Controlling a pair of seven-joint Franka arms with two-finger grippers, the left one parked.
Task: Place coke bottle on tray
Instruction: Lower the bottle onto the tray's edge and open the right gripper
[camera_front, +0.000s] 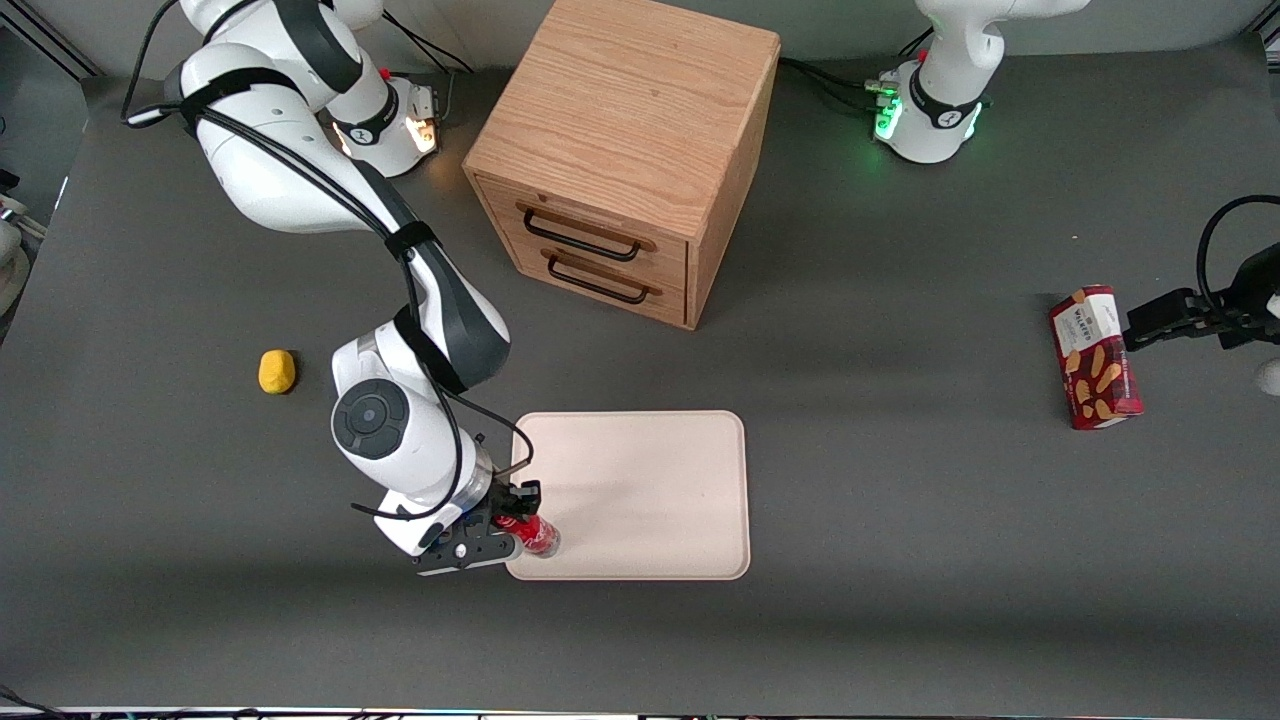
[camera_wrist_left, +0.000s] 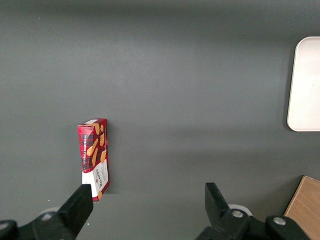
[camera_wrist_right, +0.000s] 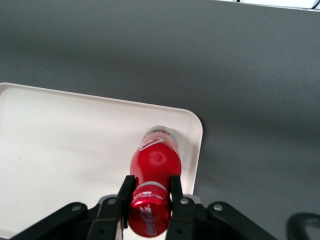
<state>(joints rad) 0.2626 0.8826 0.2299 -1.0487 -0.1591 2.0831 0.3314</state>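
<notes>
Gripper (camera_front: 515, 517) fingers (camera_wrist_right: 126, 189) clamping coke bottle (camera_wrist_right: 154, 170) — upright, base over tray (camera_front: 650, 480) corner

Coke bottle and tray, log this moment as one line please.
gripper: shut on coke bottle | bottle: over a tray corner near the front camera | contact with tray: cannot tell | release: not yet

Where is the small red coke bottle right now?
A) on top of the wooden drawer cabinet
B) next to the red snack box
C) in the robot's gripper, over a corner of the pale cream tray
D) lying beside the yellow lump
C: the gripper is shut on the small red coke bottle, above a corner of the pale cream tray.
</notes>
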